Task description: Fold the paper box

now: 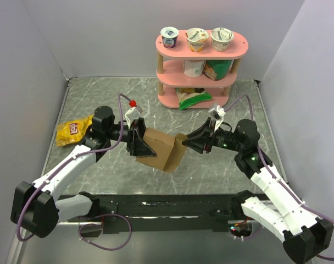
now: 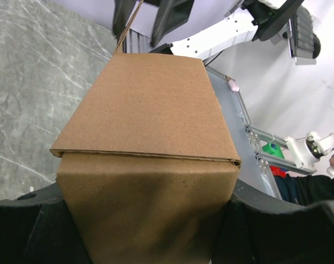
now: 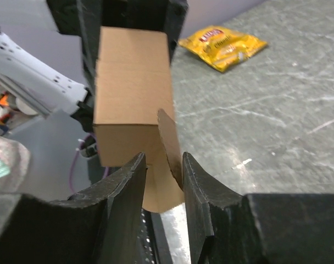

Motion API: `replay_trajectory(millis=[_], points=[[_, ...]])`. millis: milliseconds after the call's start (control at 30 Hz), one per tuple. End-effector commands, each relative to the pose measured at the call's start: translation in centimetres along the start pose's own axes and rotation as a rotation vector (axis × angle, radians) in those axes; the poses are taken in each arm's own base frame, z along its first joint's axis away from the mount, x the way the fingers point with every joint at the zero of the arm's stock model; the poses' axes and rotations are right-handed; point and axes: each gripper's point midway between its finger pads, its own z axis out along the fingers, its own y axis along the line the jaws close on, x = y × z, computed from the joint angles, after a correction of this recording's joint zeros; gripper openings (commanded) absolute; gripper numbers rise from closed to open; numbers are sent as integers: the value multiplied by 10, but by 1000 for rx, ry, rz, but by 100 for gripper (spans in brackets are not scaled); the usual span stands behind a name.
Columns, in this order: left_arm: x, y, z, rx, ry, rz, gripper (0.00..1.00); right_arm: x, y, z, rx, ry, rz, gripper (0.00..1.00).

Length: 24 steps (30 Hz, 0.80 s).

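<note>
The paper box (image 1: 159,149), plain brown cardboard, hangs above the table's middle between both arms. My left gripper (image 1: 138,144) is shut on its left end. In the left wrist view the box (image 2: 150,110) fills the frame, pinched between the black fingers (image 2: 255,214) of my left gripper (image 2: 148,206). My right gripper (image 1: 189,142) is at the box's right end. In the right wrist view, a loose side flap (image 3: 170,146) of the box (image 3: 131,82) stands in the gap of the right gripper (image 3: 161,165). The flap leans on one finger, and the jaws stand wider than the flap.
A yellow snack bag (image 1: 73,132) lies on the marble table at the left, also seen as the snack bag (image 3: 224,44). A pink three-tier shelf (image 1: 241,49) with yogurt cups and packets stands at the back. Grey walls close in both sides.
</note>
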Motion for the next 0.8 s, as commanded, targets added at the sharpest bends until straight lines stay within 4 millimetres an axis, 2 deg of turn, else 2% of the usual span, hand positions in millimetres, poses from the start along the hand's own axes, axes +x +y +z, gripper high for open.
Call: replay_trajectory(millis=[0,200,300,333,400,567,600,767], points=[[-9,-14,-1,32,-10,23,53,-7,-7,1,46,-17,-106,40],[-6,-22,-1,53,-3,4,53,-4,-18,1,94,-30,-175,37],[-5,-23,-1,47,-1,-14,53,-7,-17,1,92,-49,-197,23],[-5,-24,0,48,1,-18,53,-11,-16,1,89,-62,-211,6],[-3,-25,-1,51,5,-41,52,-9,-12,2,67,-58,-237,0],[-6,-19,1,16,-12,-203,50,-4,-1,1,61,-25,-329,0],[-6,-19,1,17,-16,-220,50,-4,-5,0,88,-26,-353,0],[-11,-20,2,23,-37,-313,51,-8,6,-3,99,-42,-423,0]])
